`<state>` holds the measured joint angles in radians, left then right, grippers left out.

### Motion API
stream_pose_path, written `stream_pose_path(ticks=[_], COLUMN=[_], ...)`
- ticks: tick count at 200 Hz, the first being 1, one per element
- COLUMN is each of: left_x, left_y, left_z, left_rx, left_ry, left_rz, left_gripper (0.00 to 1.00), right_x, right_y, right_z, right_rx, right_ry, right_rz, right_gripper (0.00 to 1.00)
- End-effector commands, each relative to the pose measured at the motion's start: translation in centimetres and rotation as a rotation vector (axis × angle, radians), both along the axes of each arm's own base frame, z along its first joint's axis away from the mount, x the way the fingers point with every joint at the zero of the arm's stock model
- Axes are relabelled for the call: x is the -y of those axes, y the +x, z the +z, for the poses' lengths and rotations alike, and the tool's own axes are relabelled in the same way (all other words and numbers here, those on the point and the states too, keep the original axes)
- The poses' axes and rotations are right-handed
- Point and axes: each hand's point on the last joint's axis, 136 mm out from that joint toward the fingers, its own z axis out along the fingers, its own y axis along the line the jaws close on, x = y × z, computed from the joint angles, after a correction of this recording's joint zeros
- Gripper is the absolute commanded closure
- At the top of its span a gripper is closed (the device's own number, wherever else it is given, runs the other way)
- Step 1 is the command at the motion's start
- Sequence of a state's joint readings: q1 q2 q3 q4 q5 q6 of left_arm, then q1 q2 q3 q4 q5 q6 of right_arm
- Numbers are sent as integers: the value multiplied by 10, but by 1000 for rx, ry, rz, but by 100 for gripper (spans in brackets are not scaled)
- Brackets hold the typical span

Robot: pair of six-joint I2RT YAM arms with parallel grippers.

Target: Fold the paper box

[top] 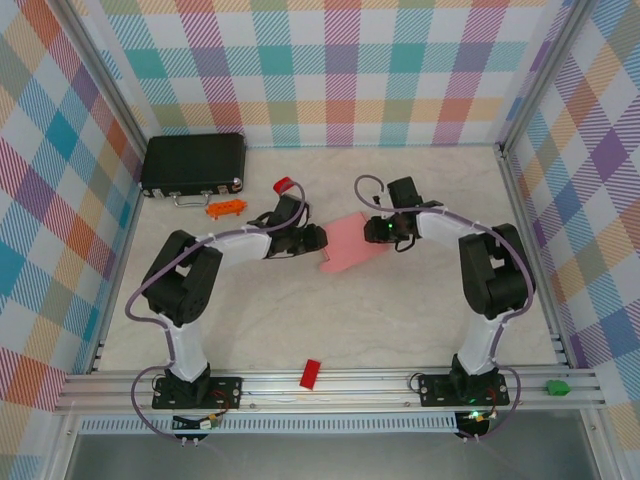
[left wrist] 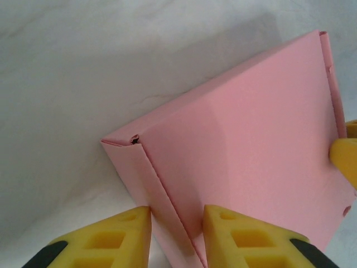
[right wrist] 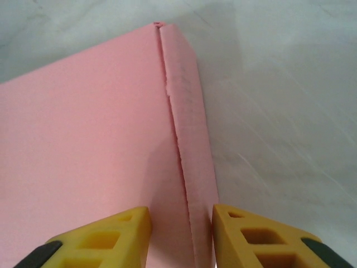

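My left claw (left wrist: 177, 216) and right claw (right wrist: 181, 216) straddle side folds of the paper box (top: 352, 243); whether either pinches, I cannot tell. Uneven squeezing could crumple it.

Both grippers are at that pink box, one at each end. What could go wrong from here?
1. The left gripper straddles a folded edge of the paper box; squeezing hard could crush the thin card.
2. The right gripper straddles a side wall whose seam looks ragged; tugging there might tear it or spring the wall open.
3. With a gripper at each end, uneven pulls could twist the box or slide it across the table.
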<state>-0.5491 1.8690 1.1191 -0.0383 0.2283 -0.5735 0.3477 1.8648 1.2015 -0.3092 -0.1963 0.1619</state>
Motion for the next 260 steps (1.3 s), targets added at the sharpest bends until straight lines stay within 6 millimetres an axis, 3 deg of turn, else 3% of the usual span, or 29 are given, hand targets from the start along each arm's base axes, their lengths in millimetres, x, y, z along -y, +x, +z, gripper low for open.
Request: stream_pose_path(ticks=[1, 23, 45, 84, 107, 133, 157, 191, 230, 260], left_x=[3, 7, 6, -21, -40, -55, -48, -32, -10, 3], left_y=[-32, -48, -58, -57, -52, -36, -8, 31, 50, 51], left_z=[-7, -5, 0, 31, 54, 64, 62, 53, 33, 24], left_rx=[-77, -94, -97, -7, 79, 134, 143, 159, 121, 87], left_ry=[-18, -45, -46, 51, 161, 274, 239, 93, -26, -85], left_rz=[54, 67, 76, 113, 114, 61, -41, -136, -221, -254], left_gripper=[70, 70, 69, 60, 50, 46, 46, 46, 47, 57], right_x=[-36, -47, -43, -8, 20, 32, 29, 10, 10, -3], right_y=[-14, -9, 6, 40, 45, 23, -10, -49, -63, -62], right_z=[-4, -5, -2, 34, 61, 78, 71, 56, 32, 20], right_rx=[-46, -42, -6, 83, 116, 88, 10, -93, -127, -151], right_ry=[78, 56, -2, -61, -61, 26, 132, 330, 368, 427], right_rz=[176, 229, 194, 5, -117, -183, -239, -243, -298, -273], right_gripper=[64, 63, 59, 48, 45, 43, 42, 42, 41, 41])
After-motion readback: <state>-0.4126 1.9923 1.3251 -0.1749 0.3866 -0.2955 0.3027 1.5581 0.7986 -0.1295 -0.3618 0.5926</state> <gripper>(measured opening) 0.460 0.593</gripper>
